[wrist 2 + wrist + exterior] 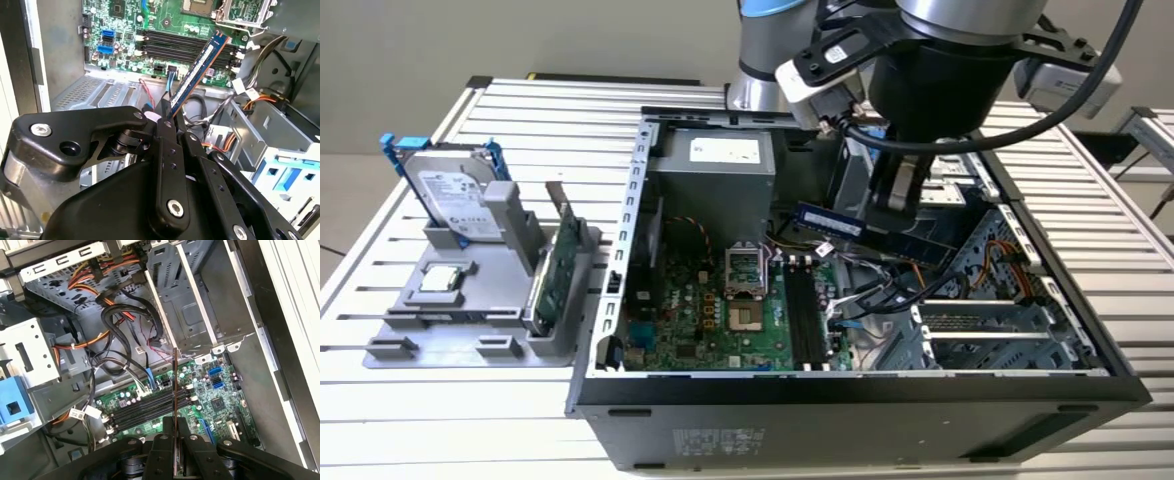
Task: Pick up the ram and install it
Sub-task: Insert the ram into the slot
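Ram (174,385) edge-on between jaws

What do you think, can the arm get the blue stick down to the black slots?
Probably yes: the jaws hold the ram over the open case, and the black slots below look bare.

Legible text: none you can read. Print too small to make out:
- label on hard drive (450,190), exterior view's left
- sticker on power supply (724,151)
- sticker on case (727,440), near wall
- label on ram (831,222)
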